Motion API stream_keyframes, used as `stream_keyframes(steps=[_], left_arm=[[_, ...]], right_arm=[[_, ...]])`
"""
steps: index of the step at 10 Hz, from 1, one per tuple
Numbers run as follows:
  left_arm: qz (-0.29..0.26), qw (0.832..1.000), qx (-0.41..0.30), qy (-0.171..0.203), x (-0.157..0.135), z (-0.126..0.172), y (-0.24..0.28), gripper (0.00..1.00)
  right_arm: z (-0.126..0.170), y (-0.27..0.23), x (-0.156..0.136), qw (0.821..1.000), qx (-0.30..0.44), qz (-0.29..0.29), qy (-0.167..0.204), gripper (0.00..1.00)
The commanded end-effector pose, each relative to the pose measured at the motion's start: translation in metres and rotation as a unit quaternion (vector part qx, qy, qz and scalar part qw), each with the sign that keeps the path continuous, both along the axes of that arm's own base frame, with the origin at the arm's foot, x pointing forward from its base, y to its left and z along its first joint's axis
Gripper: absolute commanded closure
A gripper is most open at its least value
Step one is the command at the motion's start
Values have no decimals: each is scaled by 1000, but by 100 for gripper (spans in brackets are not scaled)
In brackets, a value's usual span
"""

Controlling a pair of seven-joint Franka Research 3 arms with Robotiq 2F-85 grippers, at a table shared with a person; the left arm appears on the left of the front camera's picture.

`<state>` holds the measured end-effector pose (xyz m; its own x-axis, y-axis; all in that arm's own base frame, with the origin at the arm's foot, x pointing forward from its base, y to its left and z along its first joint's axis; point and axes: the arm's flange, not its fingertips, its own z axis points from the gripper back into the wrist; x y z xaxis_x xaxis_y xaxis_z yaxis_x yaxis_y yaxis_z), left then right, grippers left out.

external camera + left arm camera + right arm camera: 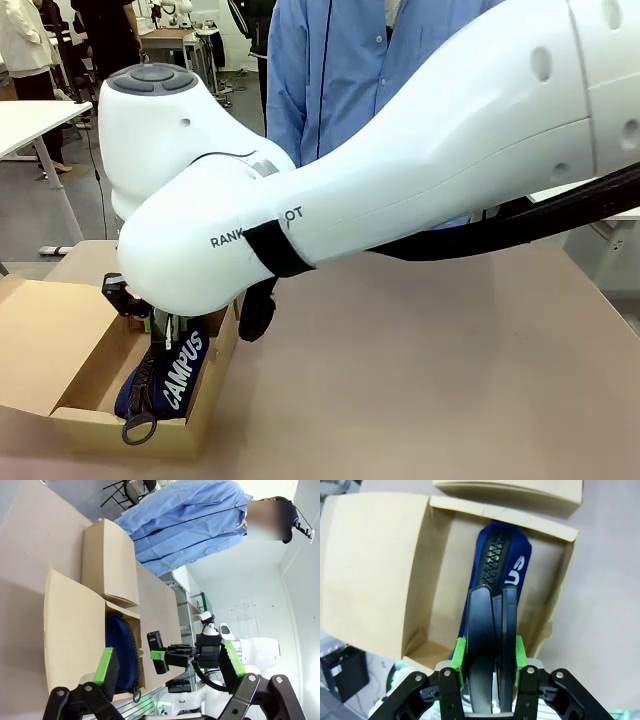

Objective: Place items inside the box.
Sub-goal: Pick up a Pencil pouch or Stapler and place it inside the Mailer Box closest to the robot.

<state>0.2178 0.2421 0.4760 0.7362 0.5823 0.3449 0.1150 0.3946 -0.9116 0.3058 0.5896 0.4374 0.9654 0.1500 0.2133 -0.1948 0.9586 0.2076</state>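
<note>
Right pincer (492, 655) poised over the open box (375, 565).
We see it pinching a black stapler (487, 625) above the tan box, which sits toward the bench's (450, 380) left side; the navy CAMPUS pouch (512, 565) lies inside. The left pincer (168, 665) stands spread, gripping nothing.

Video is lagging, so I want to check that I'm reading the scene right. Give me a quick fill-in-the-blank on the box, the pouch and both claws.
1. The navy pouch lying in the box is lettered ____ in white.
2. The black stapler is clamped in the claw of the robot's ____ arm, over the box.
3. The left claw stands ____, with nothing between its fingers.

Missing words: CAMPUS; right; open.
</note>
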Motion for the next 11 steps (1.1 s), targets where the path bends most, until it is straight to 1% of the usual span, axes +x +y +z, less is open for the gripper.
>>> stream_keyframes(steps=[1, 2, 4, 9, 10, 11], left_arm=[[0, 1000, -5, -16, 0, 2, 0, 0], [0, 1000, -5, -16, 0, 2, 0, 0], [0, 1000, -5, -16, 0, 2, 0, 0], [0, 1000, -5, -16, 0, 2, 0, 0], [0, 1000, -5, -16, 0, 2, 0, 0], [0, 1000, -5, -16, 0, 2, 0, 0]], right_arm=[[-3, 8, 6, 999, -2, -33, 18, 58], [-7, 8, 8, 999, -16, -48, 13, 58], [-11, 5, 11, 998, -15, -65, 10, 58], [-16, 5, 12, 998, -14, -60, 22, 58], [-16, 6, 12, 998, -10, -57, 26, 46], [-16, 6, 12, 998, -11, -53, 30, 0]])
